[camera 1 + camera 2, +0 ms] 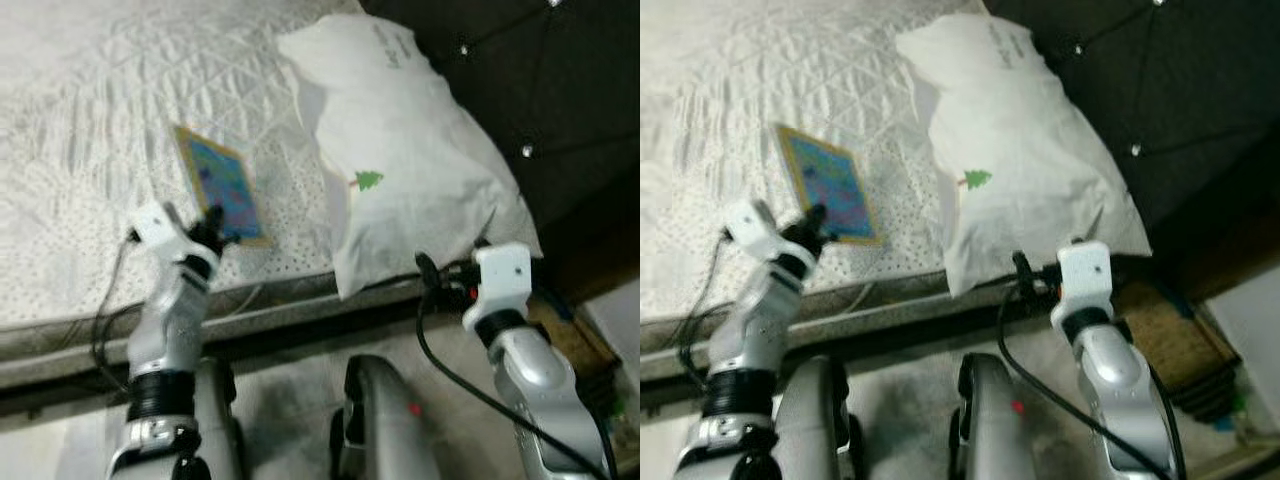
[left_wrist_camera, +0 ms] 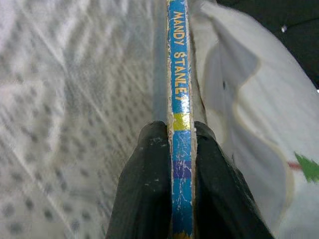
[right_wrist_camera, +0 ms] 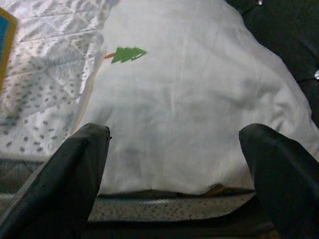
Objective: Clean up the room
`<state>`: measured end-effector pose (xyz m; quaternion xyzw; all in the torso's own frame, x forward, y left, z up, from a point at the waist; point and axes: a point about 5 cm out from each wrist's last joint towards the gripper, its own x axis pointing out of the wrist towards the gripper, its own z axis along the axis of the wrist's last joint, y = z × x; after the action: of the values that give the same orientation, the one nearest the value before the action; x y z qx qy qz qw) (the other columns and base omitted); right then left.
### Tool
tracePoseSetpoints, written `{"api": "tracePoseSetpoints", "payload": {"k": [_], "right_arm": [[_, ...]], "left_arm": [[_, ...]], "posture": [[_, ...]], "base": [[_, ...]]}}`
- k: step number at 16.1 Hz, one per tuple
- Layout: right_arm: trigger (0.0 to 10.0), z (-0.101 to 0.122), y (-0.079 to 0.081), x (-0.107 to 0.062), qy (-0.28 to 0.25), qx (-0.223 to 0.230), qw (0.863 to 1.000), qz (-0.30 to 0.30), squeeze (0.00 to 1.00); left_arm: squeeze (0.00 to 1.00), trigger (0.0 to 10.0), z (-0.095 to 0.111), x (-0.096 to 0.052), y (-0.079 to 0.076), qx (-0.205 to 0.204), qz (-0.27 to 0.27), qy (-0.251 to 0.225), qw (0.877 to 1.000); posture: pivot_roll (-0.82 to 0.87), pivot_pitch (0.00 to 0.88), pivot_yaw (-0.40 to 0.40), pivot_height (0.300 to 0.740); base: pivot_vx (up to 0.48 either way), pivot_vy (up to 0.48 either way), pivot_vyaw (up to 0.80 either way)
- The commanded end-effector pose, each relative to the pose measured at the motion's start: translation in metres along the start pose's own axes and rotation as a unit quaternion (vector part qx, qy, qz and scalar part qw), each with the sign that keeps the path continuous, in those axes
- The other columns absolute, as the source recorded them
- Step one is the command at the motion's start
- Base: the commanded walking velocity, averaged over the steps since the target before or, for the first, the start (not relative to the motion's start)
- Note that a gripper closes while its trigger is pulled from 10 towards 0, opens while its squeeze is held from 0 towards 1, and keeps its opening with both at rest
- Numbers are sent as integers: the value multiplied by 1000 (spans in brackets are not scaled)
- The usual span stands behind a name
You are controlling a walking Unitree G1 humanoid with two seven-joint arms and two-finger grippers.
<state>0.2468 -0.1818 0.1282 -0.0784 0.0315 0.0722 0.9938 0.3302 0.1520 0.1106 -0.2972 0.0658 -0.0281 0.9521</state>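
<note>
The book's spine (image 2: 179, 99), clamped between the two black fingers of the left pincer (image 2: 180, 164), carries the yellow lettering "MANDY STANLEY" on blue. The white pillow (image 1: 410, 130) to its right bears a small green tree sign (image 1: 368, 180) and, near its far end, a line of grey print (image 1: 392, 45) too blurred to read.

A thin blue, yellow-edged picture book (image 1: 222, 188) is showing purple patches in the left gripper (image 1: 208, 226); beside it, a white pillow (image 1: 410, 130) is wearing a small green tree print (image 3: 127, 54) over white dotted quilted bedding (image 1: 90, 120).
</note>
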Motion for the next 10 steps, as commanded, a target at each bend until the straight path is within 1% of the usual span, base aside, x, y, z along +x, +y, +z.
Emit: {"api": "tracePoseSetpoints", "payload": {"k": [1,2,3,4,6,7,8,10], "right_arm": [[10000,2,-5,-4,-4,0,1000,-7,0],[10000,1,-7,-8,3,-11,1000,-1,0],[10000,0,-11,-14,6,-21,1000,3,0],[10000,-1,-19,-21,15,-34,999,0,0],[10000,-1,-27,-29,19,-38,999,-8,0],[10000,0,-28,-33,21,-39,999,-9,0],[10000,1,-27,-40,25,-38,999,1,0],[10000,2,-26,-57,35,-49,998,25,0]], "left_arm": [[0,10000,-8,4,-12,-4,-31,22,999],[0,10000,-14,7,-14,-18,-36,36,999],[0,10000,-19,11,-13,-7,-30,49,998],[0,10000,-22,16,-13,-7,-31,60,998],[0,10000,-23,21,-15,-10,-36,73,997],[0,10000,-24,24,-16,-20,-38,87,995],[0,10000,-24,28,-17,-25,-44,90,995],[0,10000,-23,35,-25,-46,-66,96,992]], "posture": [[-164,205,-91,575],[-165,205,-92,560],[-171,208,-93,560],[-191,210,-93,560],[-202,212,-91,560],[-210,214,-90,560],[-215,217,-88,560],[-249,227,-87,560]], "base": [[0,0,0],[0,0,0],[0,0,0],[0,0,0],[0,0,0],[0,0,0],[0,0,0],[0,0,0]]}}
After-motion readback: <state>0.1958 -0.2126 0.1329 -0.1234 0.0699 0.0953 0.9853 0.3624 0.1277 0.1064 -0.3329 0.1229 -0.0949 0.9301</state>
